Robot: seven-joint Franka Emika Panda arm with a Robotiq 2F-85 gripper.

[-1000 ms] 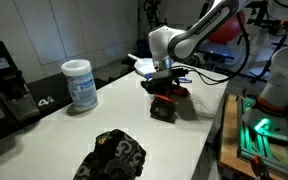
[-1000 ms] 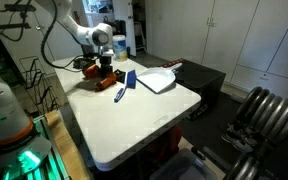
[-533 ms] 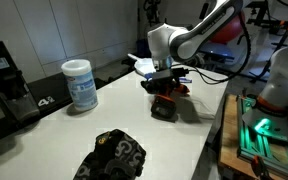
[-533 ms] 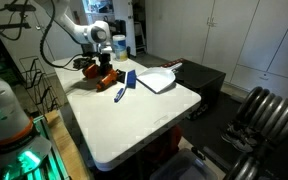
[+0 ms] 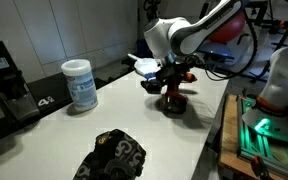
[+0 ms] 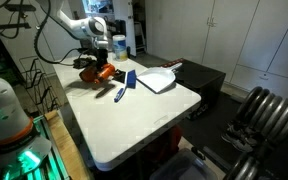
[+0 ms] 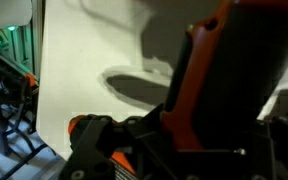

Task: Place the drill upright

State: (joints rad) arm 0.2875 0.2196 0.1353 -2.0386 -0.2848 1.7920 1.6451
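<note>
The drill [image 5: 174,92] is orange and black. It hangs tilted above the white table [image 5: 184,140], with its base off the surface, and shows in both exterior views [image 6: 101,73]. My gripper [image 5: 168,76] is shut on the drill's upper part and holds it from above [image 6: 92,62]. In the wrist view the drill's orange and black body [image 7: 199,90] fills the right part of the frame. The fingertips are hidden behind it.
A white canister with a blue label [image 5: 80,85] and a black bag [image 5: 112,155] lie on the table. A black device [image 5: 9,80] stands at the far edge. A white tray [image 6: 156,80] and a blue-handled tool [image 6: 121,93] lie beside the drill.
My gripper has risen and turned with the drill in it. The drill has gone from lying low on the table to a steeper, nearly standing pose.
</note>
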